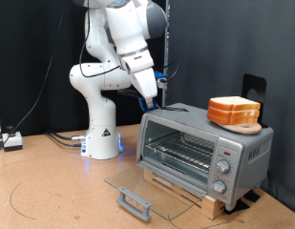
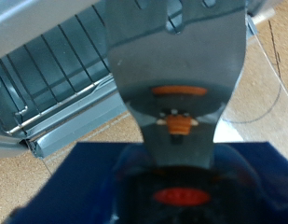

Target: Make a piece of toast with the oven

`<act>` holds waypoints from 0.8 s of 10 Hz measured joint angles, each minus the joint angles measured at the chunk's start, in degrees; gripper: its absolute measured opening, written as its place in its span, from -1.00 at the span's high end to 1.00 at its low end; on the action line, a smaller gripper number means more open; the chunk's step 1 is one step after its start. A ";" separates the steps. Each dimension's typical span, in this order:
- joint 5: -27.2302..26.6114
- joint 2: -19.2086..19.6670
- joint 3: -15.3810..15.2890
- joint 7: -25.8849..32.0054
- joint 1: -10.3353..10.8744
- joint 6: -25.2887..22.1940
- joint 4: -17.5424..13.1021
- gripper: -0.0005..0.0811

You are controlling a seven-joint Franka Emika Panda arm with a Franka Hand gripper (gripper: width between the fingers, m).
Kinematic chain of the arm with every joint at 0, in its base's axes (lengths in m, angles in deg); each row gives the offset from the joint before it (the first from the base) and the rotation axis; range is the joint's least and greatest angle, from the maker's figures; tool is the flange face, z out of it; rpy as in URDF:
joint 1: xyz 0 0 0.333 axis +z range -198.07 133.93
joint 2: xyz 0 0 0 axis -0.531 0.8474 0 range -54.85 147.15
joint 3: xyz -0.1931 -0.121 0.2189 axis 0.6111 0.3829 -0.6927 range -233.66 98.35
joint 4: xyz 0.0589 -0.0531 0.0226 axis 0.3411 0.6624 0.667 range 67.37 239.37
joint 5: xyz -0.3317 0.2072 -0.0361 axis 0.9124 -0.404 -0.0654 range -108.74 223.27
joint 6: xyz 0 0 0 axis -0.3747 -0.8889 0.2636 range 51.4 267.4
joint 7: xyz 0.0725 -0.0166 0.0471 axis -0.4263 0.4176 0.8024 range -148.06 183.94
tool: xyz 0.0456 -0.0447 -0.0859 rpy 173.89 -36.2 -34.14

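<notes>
On the tabletop (image 1: 52,181), the open oven (image 1: 200,148) carries the piece of toast (image 1: 234,112); end effector (image 1: 153,100) hovers beside, holding a spatula.

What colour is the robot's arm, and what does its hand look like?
The arm is glossy white with rounded, bulgy segments and darker grey rings at its joints. It stands on a white base with a small blue light low down. Thin cables trail from the base across the table. The gripper has blue fingers, and in the wrist view the grey spatula it holds carries orange markings.
</notes>
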 joint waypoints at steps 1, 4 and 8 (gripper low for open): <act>-0.03 0.36 -0.93 0.08 0.42 0.06 -0.01 0.01; -2.41 1.47 -3.19 -1.20 1.42 1.90 -0.69 0.01; -3.91 2.84 -3.54 -1.97 1.59 1.81 -3.02 0.01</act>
